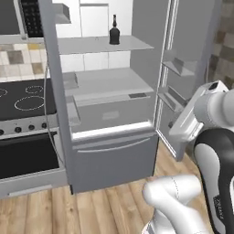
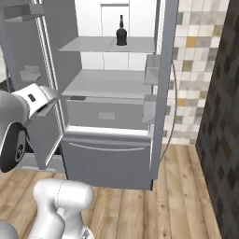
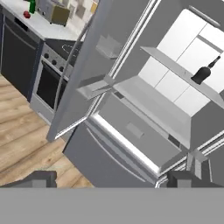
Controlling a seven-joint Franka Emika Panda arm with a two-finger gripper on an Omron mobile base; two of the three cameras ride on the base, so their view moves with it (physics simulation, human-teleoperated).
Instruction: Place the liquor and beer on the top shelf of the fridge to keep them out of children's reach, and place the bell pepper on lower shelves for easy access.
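Note:
The fridge [image 1: 114, 160] stands open with both doors swung wide. The squat black liquor [image 1: 114, 30] stands upright on the top shelf [image 1: 91, 44], also seen as the liquor [image 2: 122, 31] and the liquor [image 3: 203, 73]. Far off on a counter [image 3: 41, 25] beside the stove, the green beer [image 3: 32, 5] stands with the small red bell pepper [image 3: 27, 15] next to it. The lower shelves [image 1: 105, 82] are bare. My gripper [image 3: 113, 179] is open and holds nothing. It hangs in front of the fridge, well back from the shelves, looking at them at a slant.
A stove with an oven [image 1: 23, 98] sits left of the fridge, its door [image 3: 48, 85] facing the wood floor. A toaster [image 3: 54, 12] stands on the counter by the beer. The fridge's doors [image 1: 183, 68] with bins flank the opening. A dark wall [image 2: 224, 116] rises at right.

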